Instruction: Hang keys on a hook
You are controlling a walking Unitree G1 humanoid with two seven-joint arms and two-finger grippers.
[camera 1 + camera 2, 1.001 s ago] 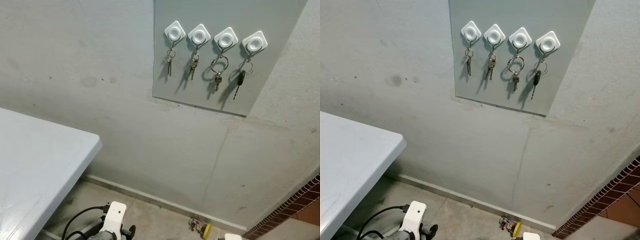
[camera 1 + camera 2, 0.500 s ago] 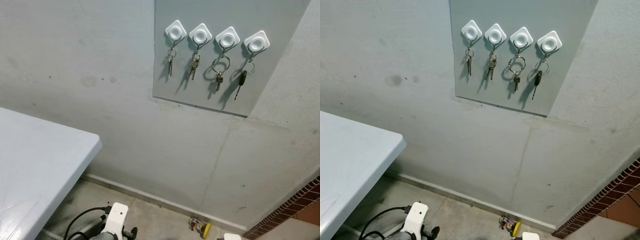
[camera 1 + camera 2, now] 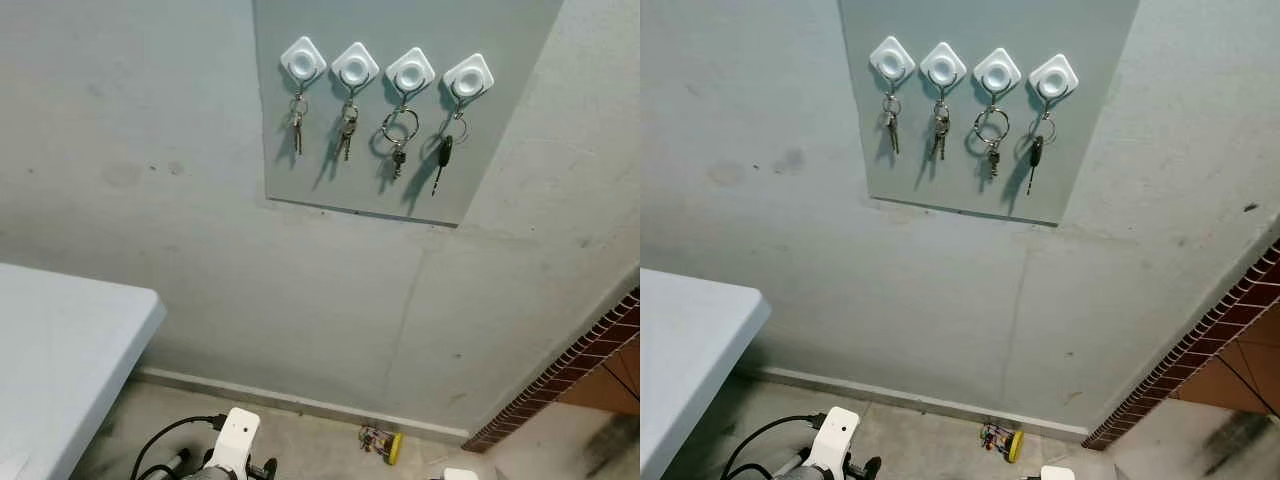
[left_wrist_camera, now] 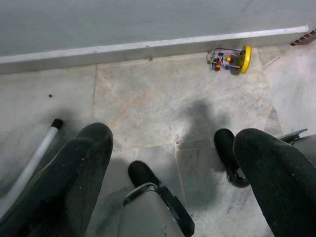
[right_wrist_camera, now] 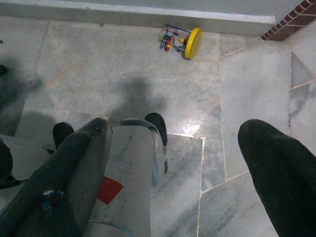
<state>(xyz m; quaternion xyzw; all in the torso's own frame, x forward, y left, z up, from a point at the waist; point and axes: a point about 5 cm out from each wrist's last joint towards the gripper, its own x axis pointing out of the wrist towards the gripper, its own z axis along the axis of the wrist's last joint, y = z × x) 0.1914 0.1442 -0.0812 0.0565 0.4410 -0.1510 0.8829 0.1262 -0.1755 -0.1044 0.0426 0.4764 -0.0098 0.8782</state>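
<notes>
Grey wall panel [image 3: 300, 150], 4 hooks [image 3: 410, 73] bearing keys [image 3: 399, 150], table [image 3: 60, 360] cropped, both hands [image 4: 170, 168] released, low.

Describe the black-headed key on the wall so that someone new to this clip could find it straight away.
On the grey concrete wall, a smooth grey rectangular panel carries a row of four white diamond-shaped hooks. The black-headed key hangs from the hook farthest to the robot's right. Its neighbours hold plain metal keys; it alone has a dark plastic head and a long thin blade.
</notes>
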